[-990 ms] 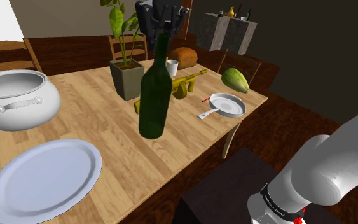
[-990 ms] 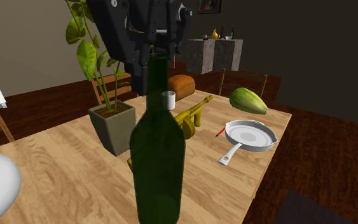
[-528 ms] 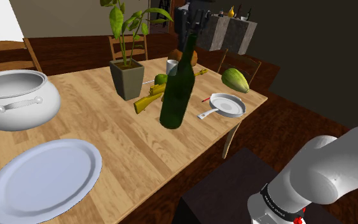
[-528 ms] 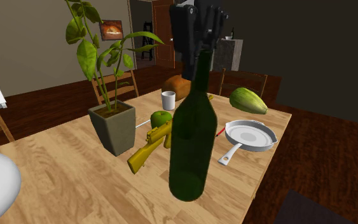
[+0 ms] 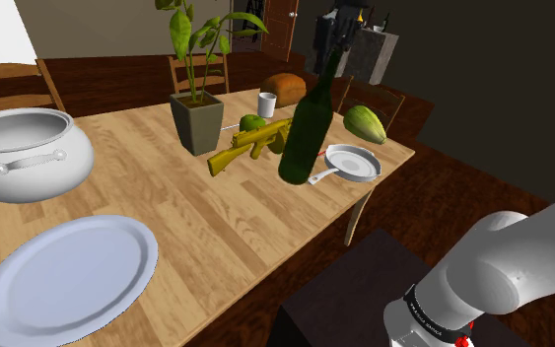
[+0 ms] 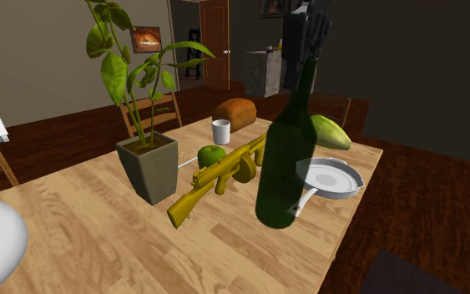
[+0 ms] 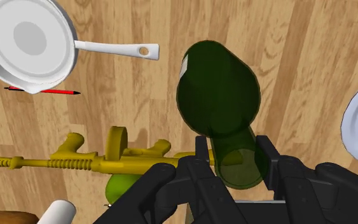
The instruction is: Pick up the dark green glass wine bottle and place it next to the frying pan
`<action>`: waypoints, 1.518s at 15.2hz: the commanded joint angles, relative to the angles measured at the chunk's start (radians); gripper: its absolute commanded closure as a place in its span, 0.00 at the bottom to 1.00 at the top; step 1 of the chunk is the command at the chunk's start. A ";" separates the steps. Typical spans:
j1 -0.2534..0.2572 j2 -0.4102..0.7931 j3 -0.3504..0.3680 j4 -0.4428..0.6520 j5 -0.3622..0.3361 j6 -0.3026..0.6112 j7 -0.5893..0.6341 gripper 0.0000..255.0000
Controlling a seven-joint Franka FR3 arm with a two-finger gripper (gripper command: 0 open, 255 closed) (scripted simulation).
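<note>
Dark green glass, the wine bottle (image 5: 308,123) hangs by its neck from the black jaws, which are clamped on either side of that neck in the wrist view; the body slopes down and away from them, so its long axis is tilted, not upright, with the base leaning toward the shoulder view's left; we judge the bottle to be in the air over the tabletop (image 5: 196,212), though the gap beneath its base is hard to read in any view; the relation that matters is base to frying pan (image 7: 28,41): from the wrist, the base hangs over bare wood just beside the tip of the pan's white handle, with the pan's bowl further off along that handle and the yellow toy gun (image 7: 82,162) on the other side; we think what is left is mostly a descent, with the tilt taken out so the bottle can stand, and the handle is the thing to avoid; the mouth of the bottle is hidden within the jaws; in the second exterior view the bottle covers the pan's handle and part of its rim, so contact there cannot be judged.
</note>
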 commanded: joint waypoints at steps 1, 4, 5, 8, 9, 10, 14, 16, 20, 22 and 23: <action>-0.013 -0.018 -0.039 -0.018 -0.006 -0.003 -0.053 1.00; -0.033 -0.024 -0.096 -0.026 -0.020 -0.005 -0.128 1.00; -0.040 -0.024 -0.115 -0.027 -0.025 -0.006 -0.153 1.00; -0.061 -0.017 -0.171 -0.021 -0.040 -0.008 -0.227 1.00; -0.067 -0.013 -0.190 -0.017 -0.045 -0.009 -0.252 1.00; -0.075 -0.007 -0.208 -0.012 -0.050 -0.009 -0.277 1.00; -0.102 0.026 -0.282 0.021 -0.065 -0.012 -0.376 1.00; -0.115 0.049 -0.319 0.044 -0.071 -0.014 -0.426 1.00; -0.142 0.108 -0.392 0.105 -0.074 -0.020 -0.527 1.00; -0.156 0.145 -0.429 0.144 -0.071 -0.024 -0.579 1.00; -0.163 0.165 -0.448 0.165 -0.068 -0.027 -0.605 1.00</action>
